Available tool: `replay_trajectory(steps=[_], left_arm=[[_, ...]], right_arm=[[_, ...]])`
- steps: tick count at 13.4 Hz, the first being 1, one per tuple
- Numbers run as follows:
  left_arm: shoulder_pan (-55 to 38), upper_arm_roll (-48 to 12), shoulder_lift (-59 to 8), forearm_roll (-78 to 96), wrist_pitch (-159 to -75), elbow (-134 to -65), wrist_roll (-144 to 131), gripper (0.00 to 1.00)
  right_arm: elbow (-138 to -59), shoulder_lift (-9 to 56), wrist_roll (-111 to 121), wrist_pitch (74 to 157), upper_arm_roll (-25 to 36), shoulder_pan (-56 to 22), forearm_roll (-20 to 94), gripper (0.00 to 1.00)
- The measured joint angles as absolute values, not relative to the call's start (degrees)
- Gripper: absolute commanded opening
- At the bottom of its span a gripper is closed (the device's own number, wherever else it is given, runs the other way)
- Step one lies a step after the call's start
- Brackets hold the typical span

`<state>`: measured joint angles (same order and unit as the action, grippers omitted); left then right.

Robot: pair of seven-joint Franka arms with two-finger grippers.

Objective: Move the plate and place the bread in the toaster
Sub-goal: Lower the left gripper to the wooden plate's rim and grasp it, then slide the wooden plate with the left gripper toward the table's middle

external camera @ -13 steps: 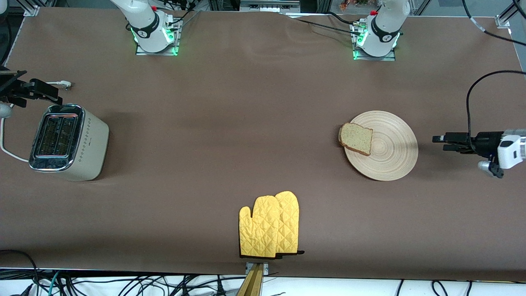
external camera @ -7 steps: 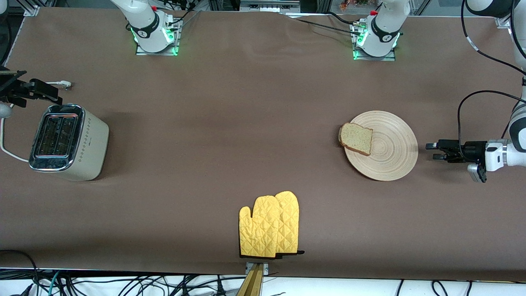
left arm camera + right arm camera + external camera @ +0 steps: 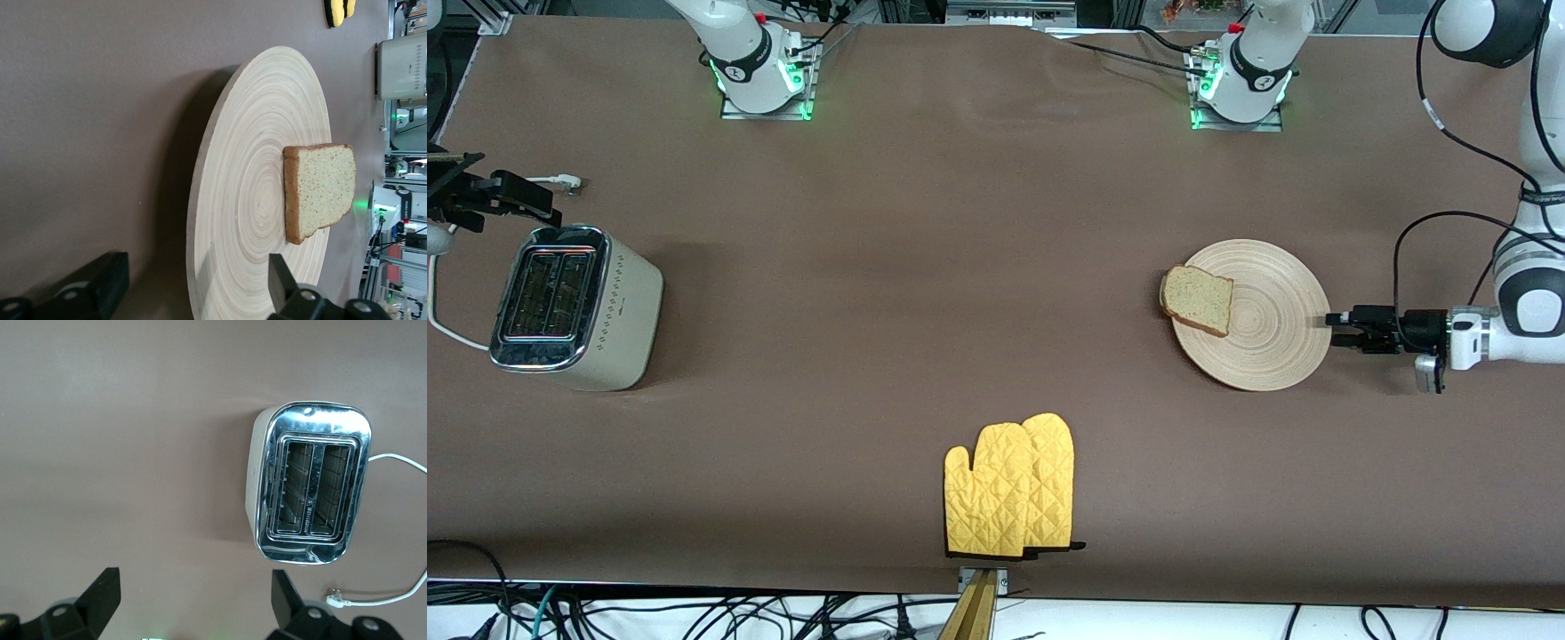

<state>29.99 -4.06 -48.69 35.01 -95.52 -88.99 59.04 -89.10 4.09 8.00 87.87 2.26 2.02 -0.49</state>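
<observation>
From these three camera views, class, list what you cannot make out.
- Round tan wooden plate: its underside, hidden by itself, in every view.
- Cream toaster: slot bottoms, too dark, right wrist view.
- Right end effector: its arm, cut off by the front view's edge.
- Left end effector: contact with plate unclear.

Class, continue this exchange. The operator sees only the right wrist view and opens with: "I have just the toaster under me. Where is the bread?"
Observer: The bread lies on the plate, overhanging its edge toward the toaster. Nothing holds it.
Operator: My right gripper hangs open over the table by the toaster. Where is the other one?
Observer: The left gripper is open and low, at the plate's rim toward the left arm's end of the table.
Operator: What else is on the table?
Observer: Yellow oven mitts lie nearer to the front camera than plate and toaster.
</observation>
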Motion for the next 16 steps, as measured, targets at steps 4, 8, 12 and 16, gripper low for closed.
replay_trajectory(steps=[4, 8, 12, 16], left_arm=[[30.06, -4.15, -49.14, 35.1, -93.26, -89.51, 56.54, 0.0], [30.24, -4.16, -48.99, 35.78, -90.3, -89.47, 52.85, 0.0], [29.18, -7.84, -49.07, 35.78, -89.24, -89.53, 52.18, 0.0], [23.67, -12.29, -49.09, 40.79, -89.53, -89.56, 48.56, 0.0]], right_arm=[[-89.1, 4.09, 7.95, 87.88, 2.26, 2.03, -0.49, 1.0], [-89.1, 4.09, 7.93, 87.87, 2.26, 2.04, -0.49, 1.0], [-89.1, 4.09, 7.92, 87.88, 2.26, 2.05, -0.49, 1.0], [-89.1, 4.09, 7.92, 87.88, 2.27, 2.08, -0.49, 1.0]])
